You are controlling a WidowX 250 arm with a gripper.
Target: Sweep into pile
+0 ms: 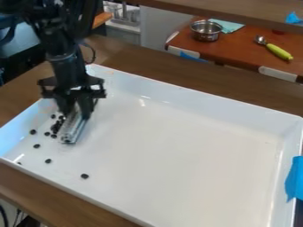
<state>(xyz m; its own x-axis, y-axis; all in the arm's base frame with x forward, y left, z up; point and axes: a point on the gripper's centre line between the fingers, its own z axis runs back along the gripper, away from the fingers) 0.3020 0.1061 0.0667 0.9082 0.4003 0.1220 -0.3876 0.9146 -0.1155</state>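
Tool: black, two-fingered, over the left part of the tray; clenched on a sweeping piece.
Sweeping piece: elongated, silvery in look, with a shiny surface; angled down from the tool, its lower end at the tray floor. Exact material cannot be told.
Dark pieces: small, rounded, near black. Several are bunched just beside the sweeping piece, toward the tray's left wall; others lie apart, scattered toward the near left edge.
Outlying piece: dark, oval, well apart from the bunch, nearer the camera.
Tray: white, smooth, glossy, rectangular with raised, sloping walls; contains the dark pieces. Light reflections show on the far and left walls.
Blue tape: matte strip, wrinkled, over the right rim of the tray.
Desk: brown, wood-like surface, beneath the tray.
Reddish-brown surface: beyond the desk, with pale corner parts.
Pot: round, shiny metal, on that surface; contents cannot be told.
Cloth: pale green-blue, flat, beside the pot.
Scoop: metal head, yellow-green handle, right of the pot.
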